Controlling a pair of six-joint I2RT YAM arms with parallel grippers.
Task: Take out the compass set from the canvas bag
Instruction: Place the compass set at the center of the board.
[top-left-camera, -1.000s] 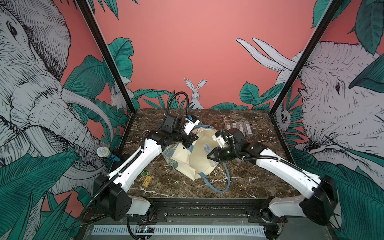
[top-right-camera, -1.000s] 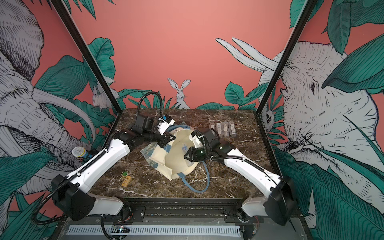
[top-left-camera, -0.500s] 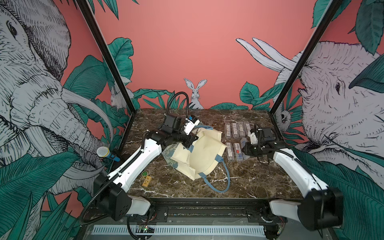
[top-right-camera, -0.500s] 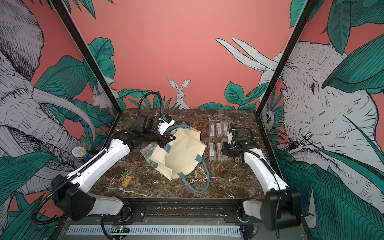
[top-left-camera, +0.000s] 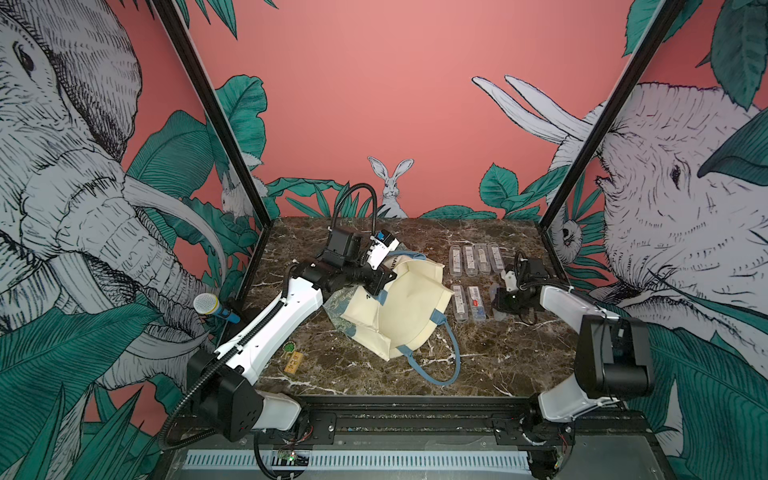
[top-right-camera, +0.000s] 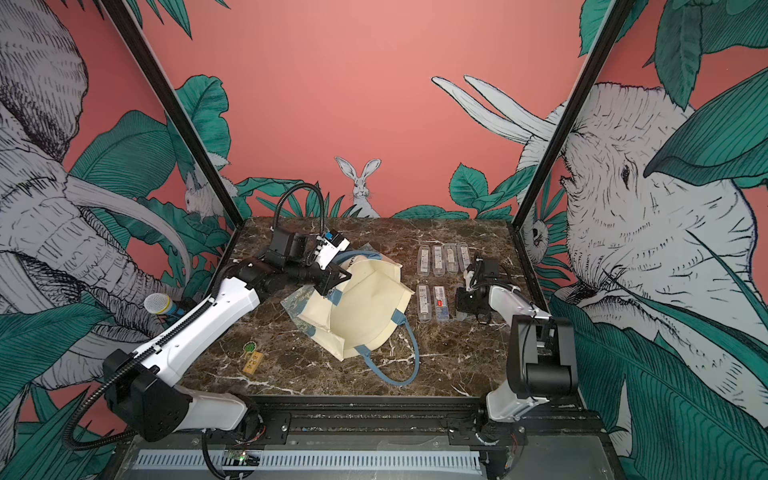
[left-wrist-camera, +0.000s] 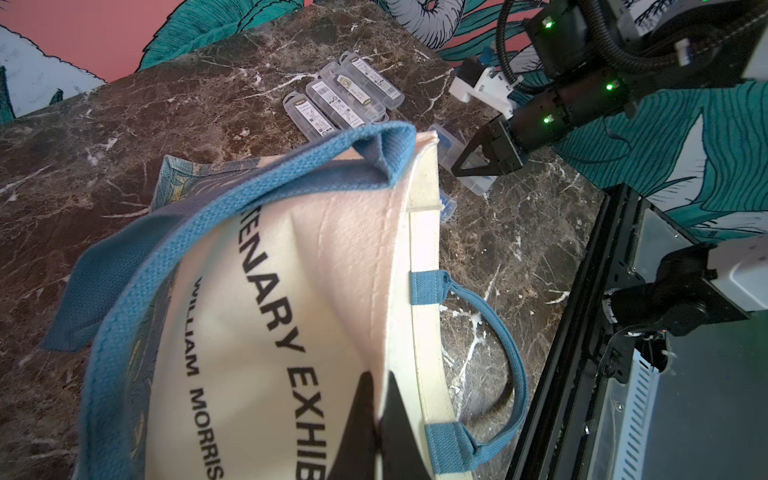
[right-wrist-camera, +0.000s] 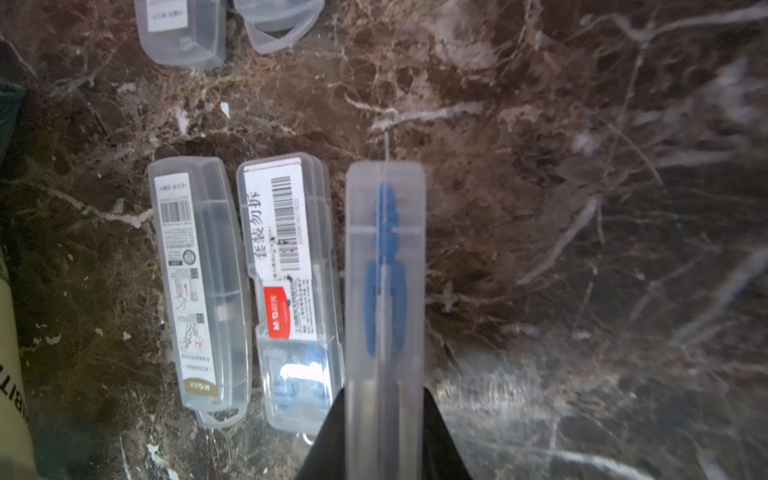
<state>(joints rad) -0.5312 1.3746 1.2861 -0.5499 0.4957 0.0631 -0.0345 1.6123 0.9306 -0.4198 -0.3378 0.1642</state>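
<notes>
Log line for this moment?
left claw: shut on canvas bag rim | right claw: shut on compass set | set: outside bag

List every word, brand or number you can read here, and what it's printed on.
"ENARY EXHIB", ends cut off: black letters on the canvas bag.
"WILLIAM MORRIS": same bag.
"套装勿拆": barcode label on the clear case with the red patch.
"M&G": that red patch, and the gold-banded case beside it.
Barcode digits, fine print on the cases, wooden tag: too small to read.
</notes>
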